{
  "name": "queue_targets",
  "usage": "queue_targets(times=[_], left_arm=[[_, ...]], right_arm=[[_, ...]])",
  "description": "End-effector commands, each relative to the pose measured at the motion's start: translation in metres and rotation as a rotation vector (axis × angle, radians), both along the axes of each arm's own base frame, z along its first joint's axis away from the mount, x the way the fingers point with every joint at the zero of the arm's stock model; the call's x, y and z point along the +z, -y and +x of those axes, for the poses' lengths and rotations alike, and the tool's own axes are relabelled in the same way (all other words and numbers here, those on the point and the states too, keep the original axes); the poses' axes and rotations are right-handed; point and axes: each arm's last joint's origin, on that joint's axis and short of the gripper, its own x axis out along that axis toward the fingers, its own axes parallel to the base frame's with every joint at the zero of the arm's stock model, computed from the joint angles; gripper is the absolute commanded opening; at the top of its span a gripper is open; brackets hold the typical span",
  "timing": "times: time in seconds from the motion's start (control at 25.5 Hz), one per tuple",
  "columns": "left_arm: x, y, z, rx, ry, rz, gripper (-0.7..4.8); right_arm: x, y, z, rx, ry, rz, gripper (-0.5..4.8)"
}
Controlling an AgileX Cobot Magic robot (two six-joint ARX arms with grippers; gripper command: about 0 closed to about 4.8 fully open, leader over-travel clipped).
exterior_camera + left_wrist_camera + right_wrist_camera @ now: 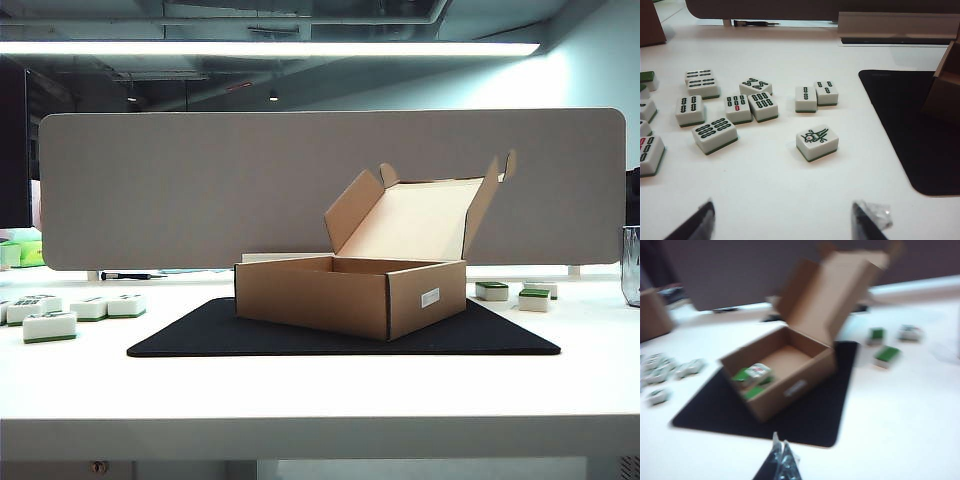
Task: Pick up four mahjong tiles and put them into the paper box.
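The paper box (350, 293) sits open on a black mat (200, 335) at mid-frame, tiles (754, 376) inside. The left gripper (782, 220) hangs wide open and empty above loose tiles (817, 142). The right gripper (781, 460) looks closed, holding nothing.

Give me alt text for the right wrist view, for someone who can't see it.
Blurred view from above the shut right gripper onto the open paper box on a black mat, lid flap raised, with a few mahjong tiles lying inside. More tiles are scattered on the white table on both sides of the box.
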Motion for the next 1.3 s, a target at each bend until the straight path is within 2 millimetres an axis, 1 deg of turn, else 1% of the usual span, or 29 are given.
queue_targets(times=[0.04,0.08,0.12,0.2,0.35,0.47,0.55,0.59,0.63,0.9,1.3], left_arm=[[-0.001,0.0,0.0,0.0,-0.007,0.007,3.41],[-0.001,0.0,0.0,0.0,-0.007,0.007,3.41],[-0.001,0.0,0.0,0.0,-0.007,0.007,3.41],[-0.001,0.0,0.0,0.0,-0.007,0.007,3.41],[-0.001,0.0,0.0,0.0,-0.007,0.008,3.41],[-0.001,0.0,0.0,0.0,-0.007,0.007,3.41],[-0.001,0.0,0.0,0.0,-0.007,0.007,3.41],[-0.001,0.0,0.0,0.0,-0.007,0.008,3.41],[-0.001,0.0,0.0,0.0,-0.007,0.007,3.41],[-0.001,0.0,0.0,0.0,-0.007,0.008,3.41],[-0.001,0.0,0.0,0.0,-0.007,0.007,3.41]], right_arm=[[-0.008,0.005,0.013,-0.136,0.084,0.03,-0.01],[-0.013,0.006,0.016,-0.175,0.086,0.034,-0.01],[-0.024,0.008,0.022,-0.237,0.078,0.029,-0.01],[-0.036,0.01,0.028,-0.29,0.053,0.023,-0.01],[-0.063,0.012,0.036,-0.341,0.0,-0.029,-0.01],[-0.08,0.014,0.042,-0.386,-0.015,-0.03,-0.01],[-0.088,0.014,0.044,-0.389,-0.021,-0.03,-0.01],[-0.096,0.014,0.045,-0.389,-0.042,-0.032,-0.01],[-0.098,0.014,0.046,-0.389,-0.049,-0.034,-0.01],[-0.099,0.016,0.046,-0.442,-0.041,-0.079,-0.01],[-0.099,0.016,0.046,-0.442,-0.041,-0.08,-0.01]])
